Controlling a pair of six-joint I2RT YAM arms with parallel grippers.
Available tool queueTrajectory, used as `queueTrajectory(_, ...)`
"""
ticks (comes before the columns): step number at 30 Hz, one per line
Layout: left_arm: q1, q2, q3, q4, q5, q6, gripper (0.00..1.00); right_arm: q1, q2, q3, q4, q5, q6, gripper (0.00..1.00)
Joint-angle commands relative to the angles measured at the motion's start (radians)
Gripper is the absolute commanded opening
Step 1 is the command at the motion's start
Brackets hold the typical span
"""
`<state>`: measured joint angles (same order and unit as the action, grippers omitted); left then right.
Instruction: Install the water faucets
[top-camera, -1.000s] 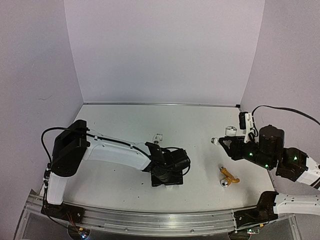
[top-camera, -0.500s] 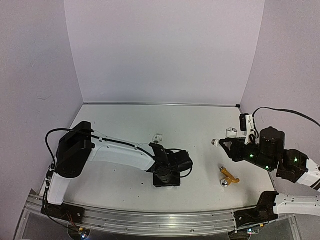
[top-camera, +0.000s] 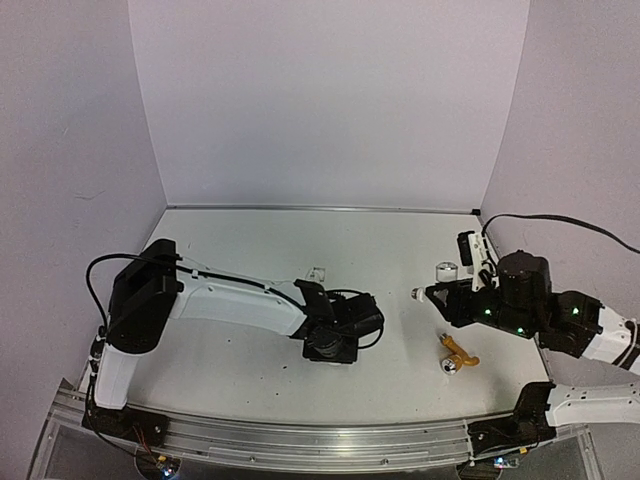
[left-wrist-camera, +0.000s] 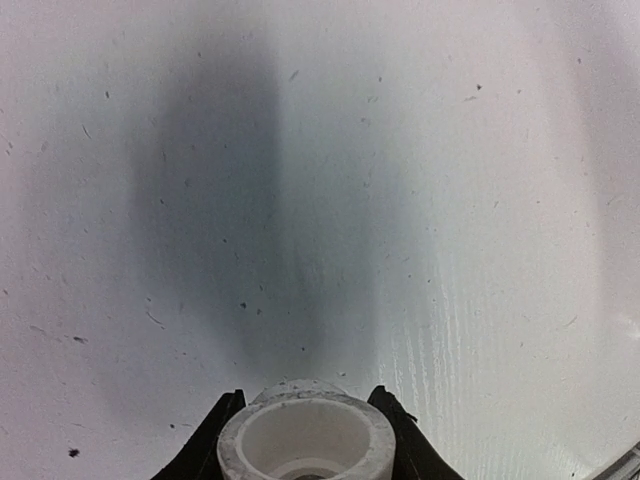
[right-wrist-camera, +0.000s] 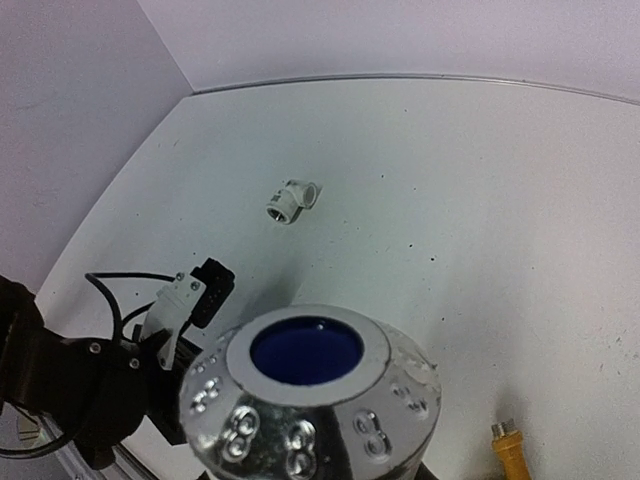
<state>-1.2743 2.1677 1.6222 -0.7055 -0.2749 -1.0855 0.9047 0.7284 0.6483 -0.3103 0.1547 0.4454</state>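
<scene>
My right gripper (top-camera: 438, 297) is shut on the white water faucet (top-camera: 447, 271) and holds it above the table. Its silvery end (right-wrist-camera: 305, 385), with a blue inside, points up and fills the bottom of the right wrist view, hiding the fingers. The yellow-gold water faucet (top-camera: 456, 355) lies on the table just in front of that gripper, and its tip (right-wrist-camera: 510, 450) shows in the right wrist view. At mid-table my left gripper (top-camera: 330, 345) points down. Its black fingers (left-wrist-camera: 215, 445) press both sides of a stubby white pipe fitting (left-wrist-camera: 307, 440) with its open mouth up.
A second white elbow fitting (top-camera: 317, 272) lies on the table behind the left gripper, also seen in the right wrist view as the elbow fitting (right-wrist-camera: 292, 200). Purple walls close the table at the back and sides. A metal rail (top-camera: 300, 440) runs along the near edge.
The left jaws have closed in on the pipe fitting, and that gripper has shifted slightly away from the near edge. The right arm has carried the white faucet to the left.
</scene>
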Motion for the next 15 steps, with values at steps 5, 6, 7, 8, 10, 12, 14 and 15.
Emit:
queueTrajectory(5,0.197,-0.391,-0.174,0.228,0.13,0.299,0.02,0.005,0.177,0.106,0.058,0.089,-0.192,0.0)
queueTrajectory(6,0.209,-0.418,-0.195,0.261,0.177,0.317,0.01,0.005,0.19,0.112,0.07,0.092,-0.203,0.0)
queueTrajectory(7,0.268,-0.474,-0.232,0.325,0.288,0.343,0.0,0.005,0.216,0.118,0.119,0.097,-0.269,0.0)
queueTrajectory(8,0.291,-0.51,-0.244,0.351,0.346,0.364,0.0,0.005,0.234,0.117,0.148,0.1,-0.3,0.0)
queueTrajectory(10,0.38,-0.568,-0.278,0.447,0.549,0.388,0.0,0.003,0.275,0.116,0.254,0.1,-0.413,0.0)
queueTrajectory(12,0.481,-0.608,-0.289,0.528,0.755,0.389,0.0,-0.032,0.359,0.134,0.347,0.079,-0.536,0.0)
queueTrajectory(14,0.541,-0.614,-0.292,0.604,0.936,0.348,0.0,-0.097,0.434,0.18,0.381,0.001,-0.576,0.0)
queueTrajectory(15,0.585,-0.615,-0.305,0.682,1.044,0.309,0.0,-0.13,0.47,0.216,0.4,-0.057,-0.588,0.0)
